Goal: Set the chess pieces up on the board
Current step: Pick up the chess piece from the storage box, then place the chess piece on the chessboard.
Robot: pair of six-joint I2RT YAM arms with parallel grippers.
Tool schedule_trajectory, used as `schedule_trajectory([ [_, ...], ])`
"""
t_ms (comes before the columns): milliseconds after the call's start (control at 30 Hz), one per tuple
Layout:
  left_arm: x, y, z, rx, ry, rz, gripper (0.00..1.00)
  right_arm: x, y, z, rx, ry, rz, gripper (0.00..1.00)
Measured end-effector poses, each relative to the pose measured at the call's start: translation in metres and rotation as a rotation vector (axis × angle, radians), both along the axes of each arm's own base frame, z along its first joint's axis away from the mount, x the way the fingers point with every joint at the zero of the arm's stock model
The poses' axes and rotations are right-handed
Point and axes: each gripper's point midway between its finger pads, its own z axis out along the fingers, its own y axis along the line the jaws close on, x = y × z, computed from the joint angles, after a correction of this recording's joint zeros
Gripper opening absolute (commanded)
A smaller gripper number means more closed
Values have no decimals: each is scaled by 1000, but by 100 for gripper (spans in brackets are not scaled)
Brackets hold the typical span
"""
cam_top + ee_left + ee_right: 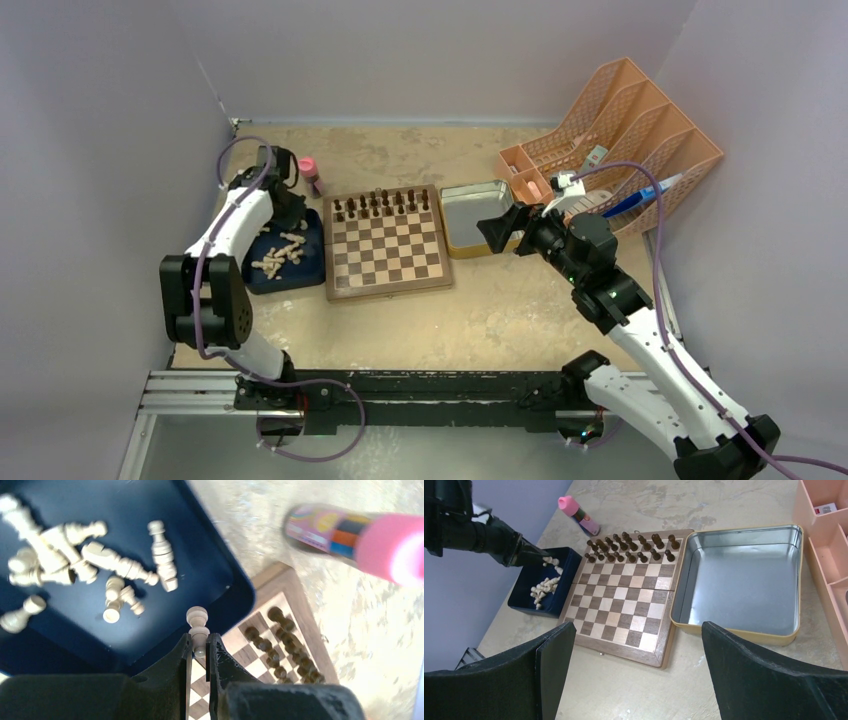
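Left end effector (199,642) is clenched on one pale pawn (197,622), pinching its narrow end between both fingers. It hangs over the inner edge of the dark blue tray (210,565), which sits toward the left edge of the worktop, just beside the board (390,255). Right end effector (503,228) hovers released, jaws spread wide and holding nothing, above the metal tin (744,580) on the board's right side.

Dark pieces (385,205) already fill the two rows of the board nearest the far edge of the worktop. The rows toward the near edge are bare, and the other pale pieces (280,255) lie tumbled in the tray. So the step in hand looks like carrying the first pale piece over.

The pawn's long axis runs in line with the fingers. Its broader end, probably the base, points away from the wrist, and the whole piece looks tilted rather than upright.

Next, the arm would need to swing toward the near side of the board, bring the pawn vertical over one square, lower it until the base seats, and only then let go. A tilted release risks toppling it.
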Motion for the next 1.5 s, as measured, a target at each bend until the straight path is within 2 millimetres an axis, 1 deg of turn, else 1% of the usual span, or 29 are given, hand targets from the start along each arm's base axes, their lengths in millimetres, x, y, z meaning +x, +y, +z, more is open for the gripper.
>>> schedule_trajectory([
  [133, 14, -2, 22, 82, -72, -232, 0, 0, 0, 0, 1, 1, 3, 99],
  [200, 19, -7, 31, 117, -109, -370, 0, 0, 0, 0, 1, 1, 3, 99],
  [267, 24, -16, 40, 133, -155, -507, 0, -1, 0, 0, 1, 2, 3, 99],
  [333, 28, -31, 51, 130, -221, -663, 0, -2, 0, 0, 1, 3, 3, 99],
  [400, 28, -47, 61, 132, -273, -799, 0, -3, -1, 0, 1, 5, 3, 99],
  [500, 23, -72, 68, 153, -301, -970, 0, -4, -2, 0, 2, 5, 2, 99],
  [567, 21, -94, 71, 165, -289, -1084, 0, -6, -2, 2, 6, 1, 2, 99],
  [633, 21, -123, 73, 176, -289, -1203, 0, -7, -3, 4, 10, -6, 1, 99],
  [700, 16, -146, 70, 183, -278, -1297, 0, -8, -4, 7, 16, -15, 2, 99],
  [733, 12, -154, 68, 184, -270, -1331, 0, -9, -4, 9, 18, -19, 3, 99],
  [833, -5, -183, 56, 177, -213, -1460, 0, -12, -5, 14, 28, -37, 6, 99],
  [1000, -13, -225, 36, 180, -130, -1609, 0, -17, -8, 24, 43, -68, 6, 99],
  [1100, -19, -241, 22, 180, -88, -1661, 0, -19, -9, 26, 45, -76, 7, 99],
  [1200, -25, -252, 9, 180, -51, -1707, 0, -20, -10, 27, 45, -81, 6, 99],
  [1500, -21, -274, -22, 184, 8, -1779, 0, -24, -16, 26, 36, -76, -13, 99],
])
